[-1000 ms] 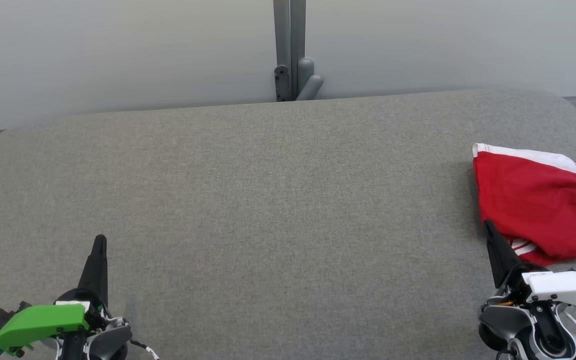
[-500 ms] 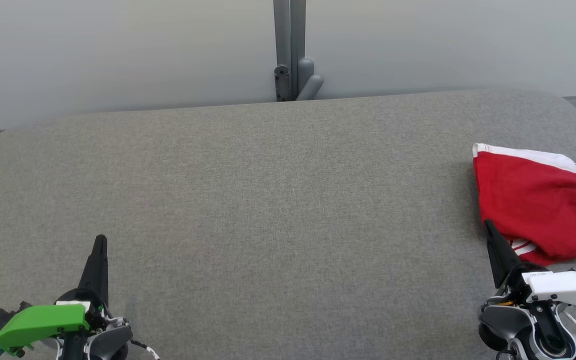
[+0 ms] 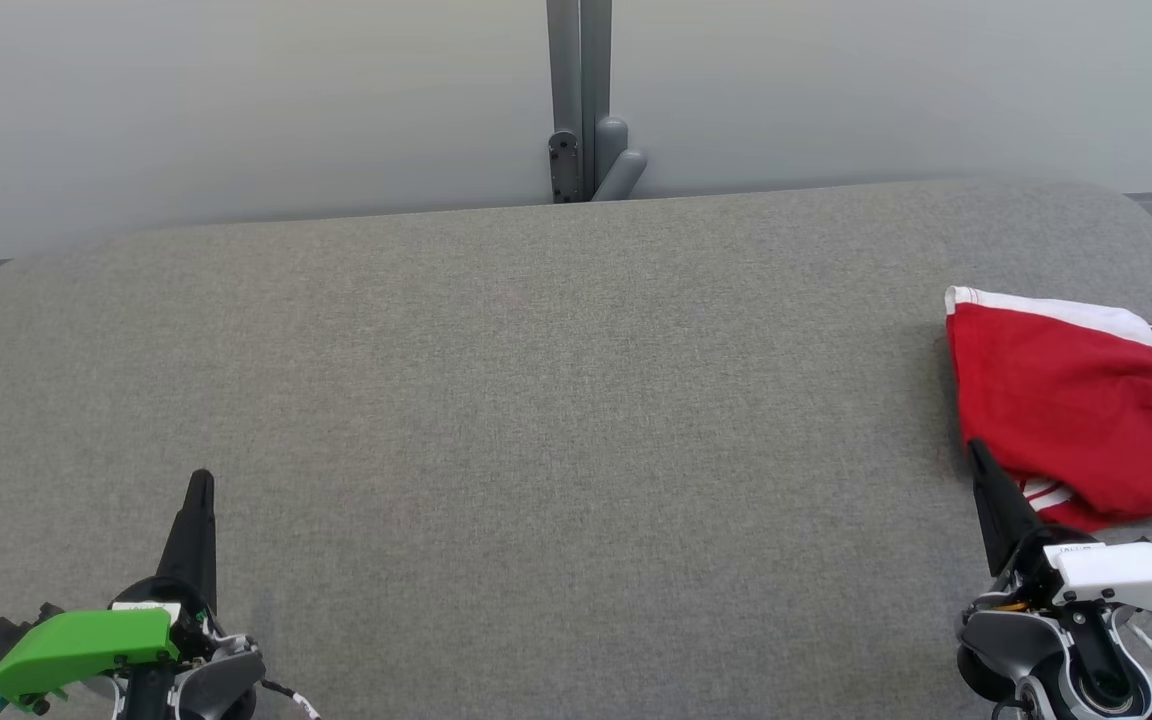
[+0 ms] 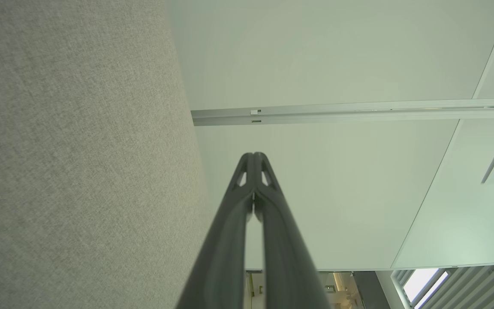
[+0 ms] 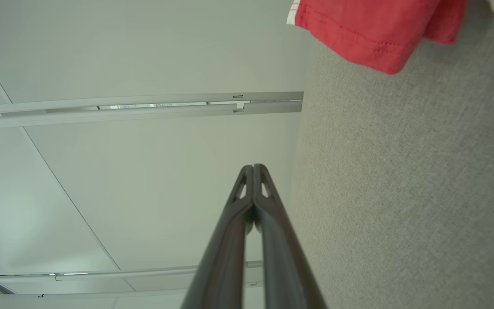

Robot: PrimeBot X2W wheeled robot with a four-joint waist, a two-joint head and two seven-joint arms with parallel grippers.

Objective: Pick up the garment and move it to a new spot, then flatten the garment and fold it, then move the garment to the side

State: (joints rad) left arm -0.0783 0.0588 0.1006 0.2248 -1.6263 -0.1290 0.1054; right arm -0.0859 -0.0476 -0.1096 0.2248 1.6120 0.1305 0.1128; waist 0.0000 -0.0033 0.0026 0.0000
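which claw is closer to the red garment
The right claw, the one with the white cover: its shut tip is right beside the red garment. The left claw, with the green cover, is far across the grey table.

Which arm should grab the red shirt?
Probably the right: the right gripper, shut, sits next to the red shirt, while the left gripper sits far across the grey surface.

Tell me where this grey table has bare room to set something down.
Bare: the middle and left of the grey fabric table, between the left gripper and the far post. Crowded: the right edge, where the red jersey lies by the right gripper.
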